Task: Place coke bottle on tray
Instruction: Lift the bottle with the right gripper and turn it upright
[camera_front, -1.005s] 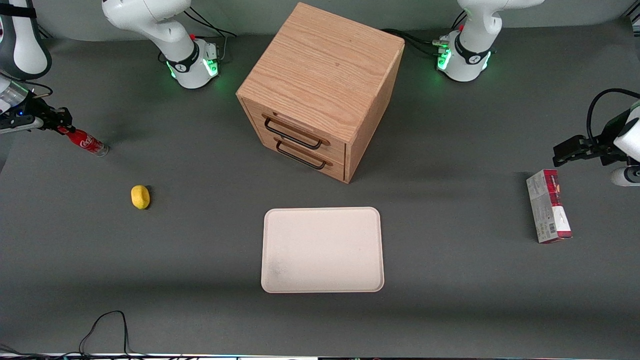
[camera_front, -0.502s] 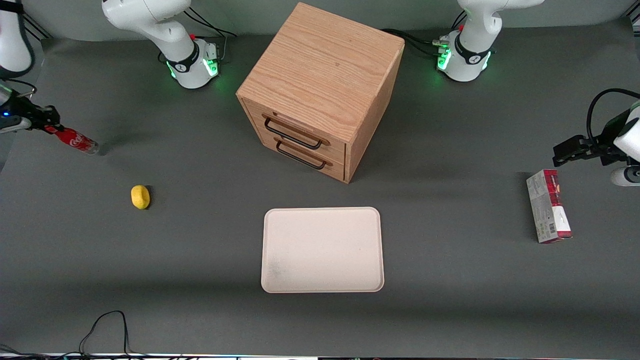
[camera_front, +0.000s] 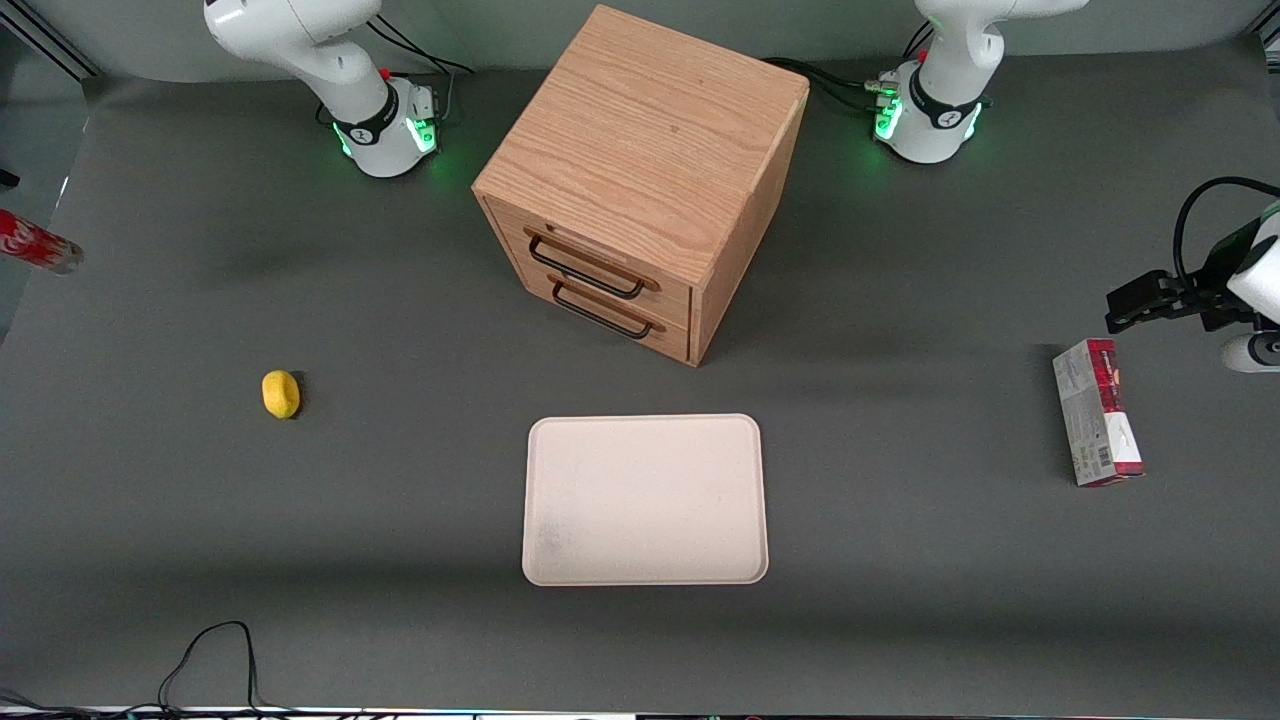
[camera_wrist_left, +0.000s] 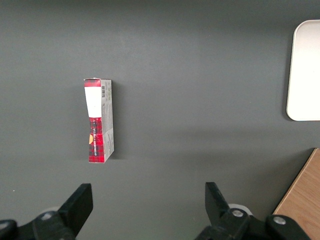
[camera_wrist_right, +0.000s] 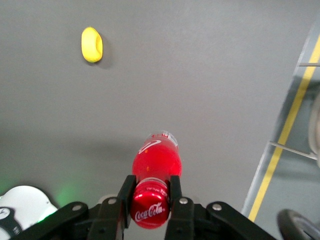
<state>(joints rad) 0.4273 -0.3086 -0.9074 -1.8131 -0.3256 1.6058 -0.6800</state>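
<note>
Wooden drawer cabinet (camera_front: 640, 180) sits mid-desk (camera_front: 900, 560), 2 drawers w/ dark handles facing the front cam, both shut. Tray (camera_front: 645, 500) lies on the desk in front of the cabinet, nearer the cam, nothing on it. Yellow object (camera_front: 281, 393) lies toward the working arm's end of the desk from the cabinet, a bit nearer the cam than the drawer fronts. Red-and-grey carton (camera_front: 1097, 425) lies flat toward the parked arm's end. Nothing stands between yellow object and tray.

Gripper (camera_wrist_right: 151, 197) is closed narrow on the coke bottle (camera_wrist_right: 155, 165), fingers (camera_wrist_right: 175, 192) pinching the red cap. Bottle is off the desk, clear base pointing down at it. In front view only its lower part (camera_front: 38, 246) shows at the frame edge, far toward the working arm's end from the cabinet, well apart from the tray.
</note>
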